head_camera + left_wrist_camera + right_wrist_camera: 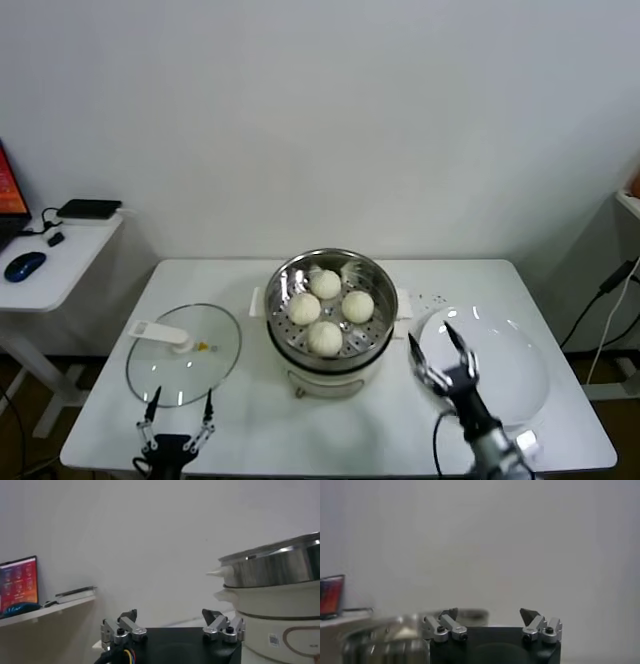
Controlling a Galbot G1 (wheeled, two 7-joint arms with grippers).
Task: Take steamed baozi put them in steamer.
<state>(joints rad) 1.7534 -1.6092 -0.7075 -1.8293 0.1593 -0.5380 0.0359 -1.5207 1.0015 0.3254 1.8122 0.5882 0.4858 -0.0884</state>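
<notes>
- Starting at the right gripper [440, 348]: its fingers [455, 340] are spread wide with nothing between them, hanging above the near-left edge of the white plate [520, 375] and just beside the steamer [325, 300]. Spread and empty over a bare plate suggests its carrying work is finished.
- Its own wrist view agrees: both fingertips [449, 614] stand apart with only blank wall between them, and the steamer's rim shows blurred to one side.
- The left gripper [178, 410] waits low at the near edge of the table [250, 420], fingers [152, 408] also spread and empty, just in front of the glass lid [185, 352]. It looks parked, though well placed to reach that lid if covering the pot is wanted.
- The glass lid lies flat on the table, left of the steamer, its white handle pointing away from the pot; it is set aside so the basket stays open from above.
- All four steamed baozi [325, 338] sit inside the steamer on its perforated floor, grouped in a loose diamond, close together but not stacked, so steam can rise round each.
- The steamer itself rests on its cream pot base at the middle of the table, between both arms.
- The plate holds no buns, so I judge the loading done.
</notes>
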